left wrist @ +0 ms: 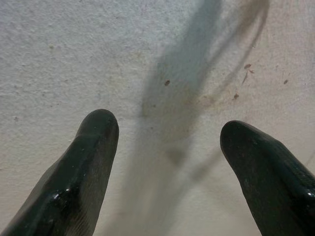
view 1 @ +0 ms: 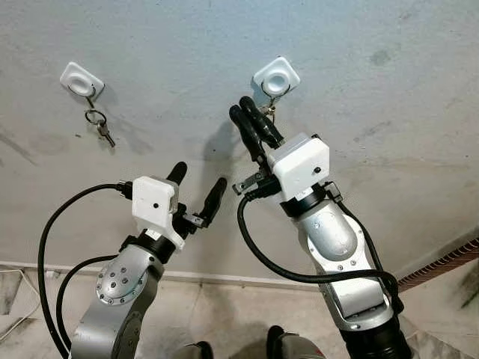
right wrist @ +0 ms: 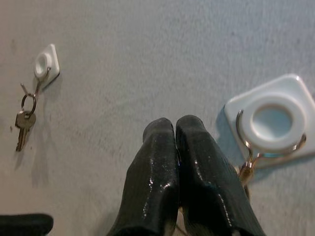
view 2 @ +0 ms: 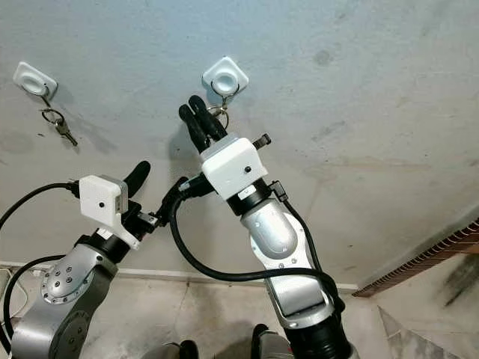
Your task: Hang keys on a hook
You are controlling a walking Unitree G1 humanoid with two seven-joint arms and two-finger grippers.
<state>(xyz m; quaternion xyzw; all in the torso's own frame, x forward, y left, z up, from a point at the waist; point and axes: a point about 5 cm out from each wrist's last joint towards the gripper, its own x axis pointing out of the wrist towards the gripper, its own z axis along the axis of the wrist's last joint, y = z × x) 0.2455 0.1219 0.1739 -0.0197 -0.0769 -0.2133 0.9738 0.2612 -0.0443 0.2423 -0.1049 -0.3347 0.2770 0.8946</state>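
**Left eye view: right claw raised to the wall hook, fingers pressed together**

Left eye view shows a rough grey plaster wall with two white square adhesive hooks stuck to it. The right-hand hook sits high on the wall, and a metal key ring loops around its lower edge. The right claw reaches up just beside and below this hook, its two black fingers pressed together side by side. In the right wrist view the ring curves under the white hook plate, and a small brass-coloured piece hangs from it right next to the closed fingers; whether the fingers pinch any part of the keys cannot be told, since the lower part is hidden behind them.

The left-hand hook is well apart from the first, at about the same height. A second key ring with keys hangs from it, dangling freely against the wall.

The left claw is held lower, between the two hooks and below both, pointing at bare wall. Its fingers are spread wide with nothing between them. A soft shadow falls across the plaster ahead of them.

Black cables loop from both wrists down along the silver arms. A white baseboard strip runs along the foot of the wall, above a pale tiled floor
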